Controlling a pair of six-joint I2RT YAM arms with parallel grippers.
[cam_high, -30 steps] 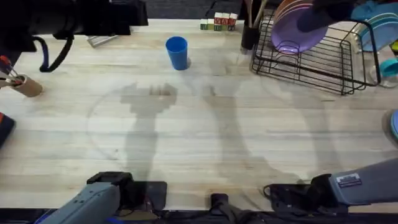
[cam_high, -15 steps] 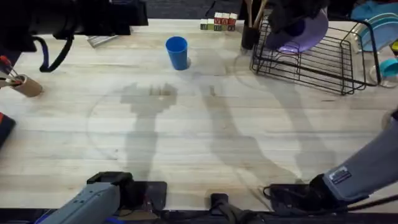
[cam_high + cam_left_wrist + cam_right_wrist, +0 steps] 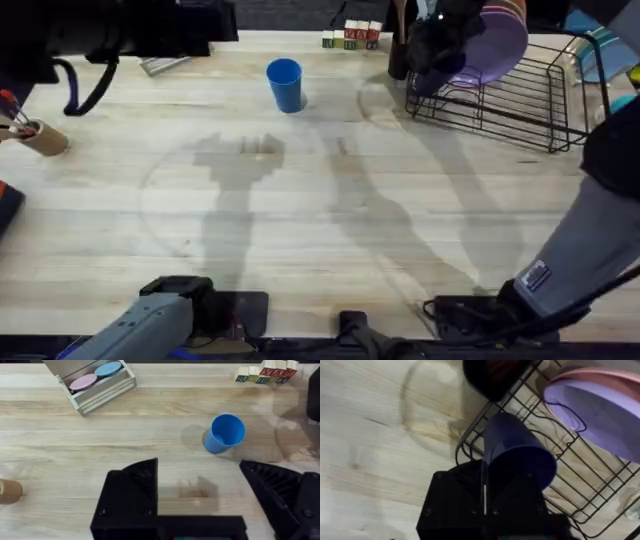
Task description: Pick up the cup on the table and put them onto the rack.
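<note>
navy cup held over the rack's near corner, blue cup alone on the table

rack as landmark: the large rectangular dish rack of thin black wire (image 3: 505,90) sits at the far right of the pale wooden table (image 3: 320,220), with a lilac plastic plate (image 3: 490,45) standing on edge inside it. the right gripper (image 3: 432,45) hangs above the rack's left end, over the corner nearest the dark pot (image 3: 400,55) that stands just left of the rack. in the right wrist view the black fingers (image 3: 465,495) are clamped on the small dark navy-purple plastic tumbler (image 3: 517,455), which lies tilted with its open mouth toward the camera, directly above the rack's wire corner (image 3: 485,425); whether it touches the wire cannot be told.

the small bright blue plastic tumbler (image 3: 284,84) stands upright on the table well to the left of the rack, mouth up, touching nothing. a row of small lettered wooden blocks (image 3: 350,38) lies at the table's far edge, between the blue tumbler and the rack. the left wrist view shows the same blue tumbler (image 3: 225,434) ahead of the left gripper (image 3: 200,485), whose black fingers (image 3: 137,480) stand wide apart above bare table, with nothing between them. a grey tiered tray (image 3: 95,382) holding a pink and a blue disc sits much farther left of the rack, beyond the blue tumbler. a tan cardboard pot of brushes (image 3: 35,135) lies at the table's left edge, farthest from the rack.
</note>
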